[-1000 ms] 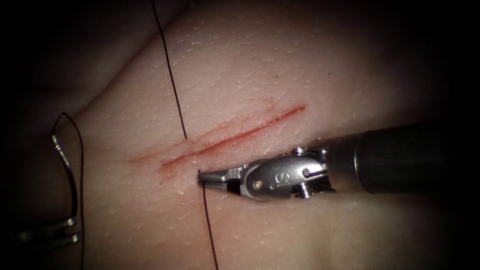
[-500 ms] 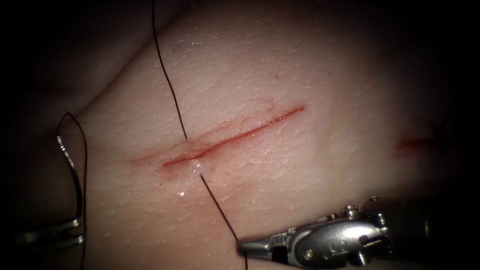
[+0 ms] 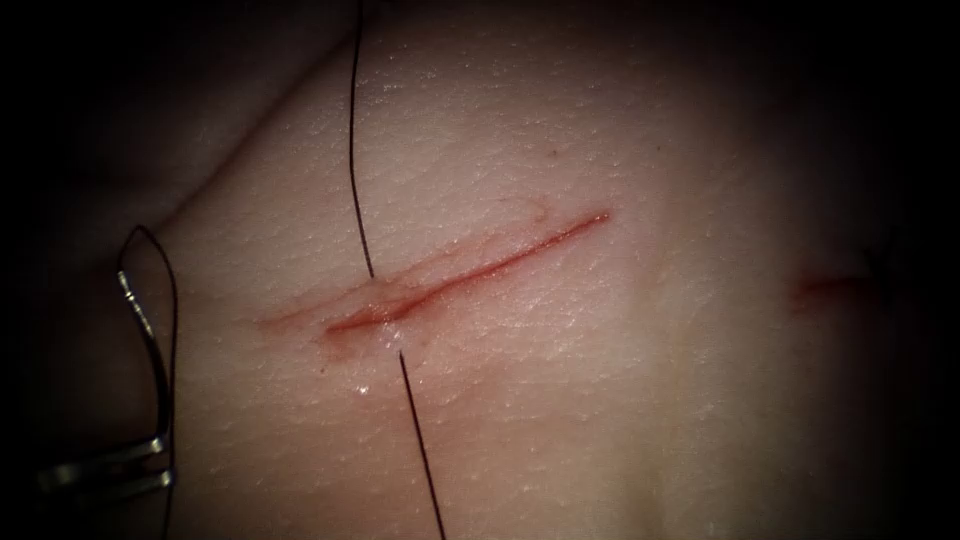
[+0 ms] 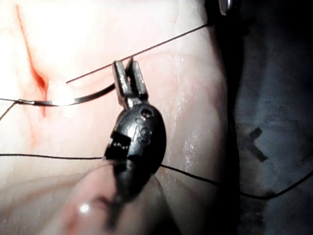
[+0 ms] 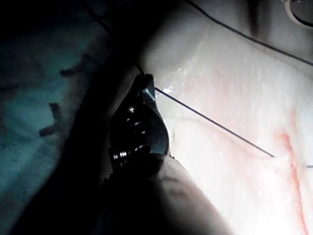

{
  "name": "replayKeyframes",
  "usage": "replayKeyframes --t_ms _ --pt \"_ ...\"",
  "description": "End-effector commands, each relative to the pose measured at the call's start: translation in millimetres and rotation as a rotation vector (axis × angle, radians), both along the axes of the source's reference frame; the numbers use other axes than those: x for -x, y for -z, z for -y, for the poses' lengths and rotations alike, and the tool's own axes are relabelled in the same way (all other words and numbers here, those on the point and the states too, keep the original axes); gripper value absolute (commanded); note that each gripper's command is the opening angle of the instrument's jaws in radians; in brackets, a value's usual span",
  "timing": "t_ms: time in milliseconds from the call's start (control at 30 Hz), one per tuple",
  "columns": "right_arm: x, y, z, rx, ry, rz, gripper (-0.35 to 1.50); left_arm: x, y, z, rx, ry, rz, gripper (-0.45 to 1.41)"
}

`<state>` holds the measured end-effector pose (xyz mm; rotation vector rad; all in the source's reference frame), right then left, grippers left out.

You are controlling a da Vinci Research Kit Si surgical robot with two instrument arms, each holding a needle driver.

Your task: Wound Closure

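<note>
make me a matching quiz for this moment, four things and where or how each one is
Things
1. curved steel needle
2. thin black thread
3. red slanted cut
4. right arm's silver needle driver

States
a. shut on the thread
b. goes into the pale tissue on one side of the cut and comes out on the other
c. held near one end of its curve by the left arm's needle driver, left of the cut, not in the tissue
d. lined with red fluid

Pairs: 1-c, 2-b, 3-d, 4-a
</note>
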<state>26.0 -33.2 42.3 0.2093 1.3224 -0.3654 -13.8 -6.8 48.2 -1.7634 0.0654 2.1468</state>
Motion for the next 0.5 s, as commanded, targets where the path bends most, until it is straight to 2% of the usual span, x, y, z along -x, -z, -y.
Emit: replayKeyframes --t_ms 33,67,100,133,300,333,500 --pt "-0.8 -1.0 -0.9 -0.01 -0.032 -0.007 0.22 0.5 -0.4 0.8 -0.004 -0.001 0.0 -0.45" --pt "-0.8 -1.4 -1.8 -0.014 -0.058 -0.014 0.58 0.5 -0.4 0.8 -0.004 -0.002 0.0 -0.45" --pt "-0.9 -2.0 -3.1 -0.019 -0.087 -0.019 0.79 0.5 -0.4 0.8 -0.004 -0.002 0.001 -0.45" --pt "-0.9 -2.5 -4.0 -0.022 -0.1 -0.014 0.91 0.5 -0.4 0.8 -0.004 -0.002 0.001 -0.45" --pt "-2.6 -6.8 -9.4 -0.035 -0.155 0.035 1.1 0.5 -0.4 0.8 -0.004 -0.002 0.001 -0.45" --pt "-3.5 -8.4 -10.8 -0.034 -0.164 0.04 1.13 0.5 -0.4 0.8 -0.004 -0.002 0.001 -0.45" --pt "-6.1 -12.4 -14.3 -0.03 -0.193 0.056 1.21 0.3 -0.4 0.8 -0.004 -0.003 0.002 -0.45"
